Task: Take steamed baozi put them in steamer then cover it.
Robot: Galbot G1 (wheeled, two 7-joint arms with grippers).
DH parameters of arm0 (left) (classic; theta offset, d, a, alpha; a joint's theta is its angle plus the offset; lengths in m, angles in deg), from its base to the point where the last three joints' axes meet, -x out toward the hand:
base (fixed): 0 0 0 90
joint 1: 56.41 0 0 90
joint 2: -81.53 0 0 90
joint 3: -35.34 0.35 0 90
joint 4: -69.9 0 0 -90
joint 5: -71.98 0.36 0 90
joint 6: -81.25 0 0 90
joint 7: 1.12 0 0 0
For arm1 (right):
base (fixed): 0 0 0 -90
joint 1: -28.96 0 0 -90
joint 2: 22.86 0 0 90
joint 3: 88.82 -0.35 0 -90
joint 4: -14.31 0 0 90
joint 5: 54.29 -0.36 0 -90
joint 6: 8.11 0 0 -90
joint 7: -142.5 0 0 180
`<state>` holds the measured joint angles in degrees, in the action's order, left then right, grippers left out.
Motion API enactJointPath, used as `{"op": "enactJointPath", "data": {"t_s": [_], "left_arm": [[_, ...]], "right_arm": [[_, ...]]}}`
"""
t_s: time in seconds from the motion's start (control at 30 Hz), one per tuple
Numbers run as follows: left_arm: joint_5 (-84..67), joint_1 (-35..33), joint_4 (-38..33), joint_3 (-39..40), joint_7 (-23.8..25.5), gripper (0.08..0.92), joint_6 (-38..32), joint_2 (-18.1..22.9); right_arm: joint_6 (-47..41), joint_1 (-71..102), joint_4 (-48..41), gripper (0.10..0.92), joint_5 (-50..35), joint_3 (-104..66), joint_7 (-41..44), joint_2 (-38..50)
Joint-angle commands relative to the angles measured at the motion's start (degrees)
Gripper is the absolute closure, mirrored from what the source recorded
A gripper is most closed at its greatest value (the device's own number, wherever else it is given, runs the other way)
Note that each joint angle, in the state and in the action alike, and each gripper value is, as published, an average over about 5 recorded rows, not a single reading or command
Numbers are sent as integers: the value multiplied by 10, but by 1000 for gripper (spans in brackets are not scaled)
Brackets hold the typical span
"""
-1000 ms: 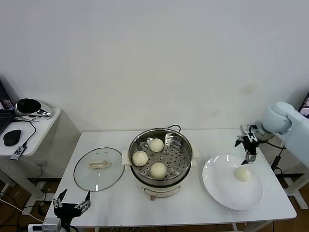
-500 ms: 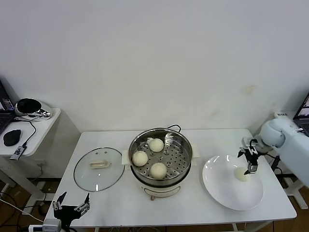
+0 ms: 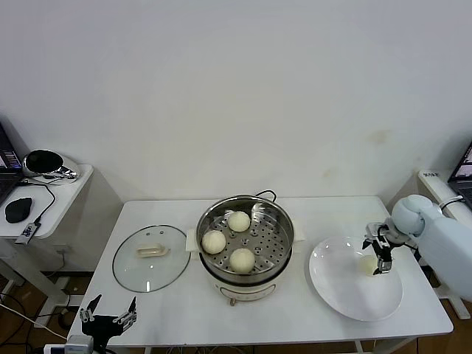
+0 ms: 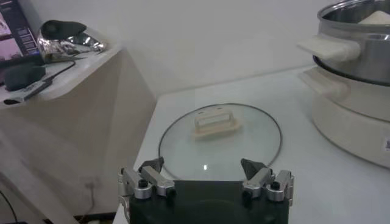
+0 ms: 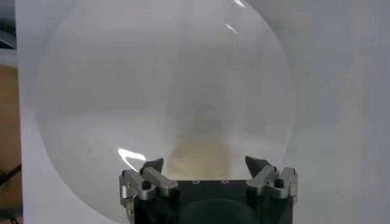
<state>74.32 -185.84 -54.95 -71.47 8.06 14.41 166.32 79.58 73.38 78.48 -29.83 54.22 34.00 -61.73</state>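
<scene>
We look down on a white rectangular table (image 3: 177,310) against a pale wall; at its centre stands the round shiny stainless-steel steamer (image 3: 245,240) on a cream-white base, and three smooth, round, cream-white steamed baozi (image 3: 242,259) sit on its perforated tray, uncovered. To the steamer's left the round clear glass cover (image 3: 151,257) with a cream-white bar handle lies flat on the table. To the right lies a flat round white plate (image 3: 346,291); on it rests the fourth bun (image 3: 368,263) — our right gripper (image 3: 379,255) is low over it, fingers spread wide to either side, not yet pinching it; in the right wrist view the bun (image 5: 204,159) shows between the parted fingertips. Our left gripper (image 3: 109,317) hangs below the table's near left edge, fingers also spread, holding nothing; its wrist view looks across the glass cover (image 4: 219,141) toward the steamer (image 4: 356,42).
</scene>
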Motion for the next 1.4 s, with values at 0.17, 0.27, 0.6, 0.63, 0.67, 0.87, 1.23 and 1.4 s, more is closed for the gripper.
{"op": "enactJointPath", "data": {"t_s": [0.17, 0.27, 0.6, 0.63, 0.67, 0.87, 1.23, 1.4], "left_arm": [[4, -2, 3, 1, -1, 177, 0, 0], [5, -2, 2, 2, 0, 177, 0, 0], [5, 1, 6, 2, 0, 177, 0, -1], [5, 2, 7, 2, 1, 177, 0, -1], [5, 2, 7, 2, 1, 177, 0, -1], [5, 3, 10, 3, 1, 177, 0, -1], [4, 9, 13, 5, -1, 177, 0, -2], [9, 14, 15, 7, -3, 177, -3, -2]], "right_arm": [[21, 15, -20, 203, 39, -11, -8, -10], [21, 16, -21, 203, 41, -11, -10, -10], [19, 16, -31, 203, 40, -11, -27, -17], [18, 16, -32, 203, 39, -11, -29, -18], [17, 16, -32, 204, 38, -11, -31, -19], [12, 17, -28, 269, 36, -8, -30, -17], [-24, -23, 29, 428, -57, 24, -24, 20], [-56, -100, 94, 431, -129, 88, -13, 50]]}}
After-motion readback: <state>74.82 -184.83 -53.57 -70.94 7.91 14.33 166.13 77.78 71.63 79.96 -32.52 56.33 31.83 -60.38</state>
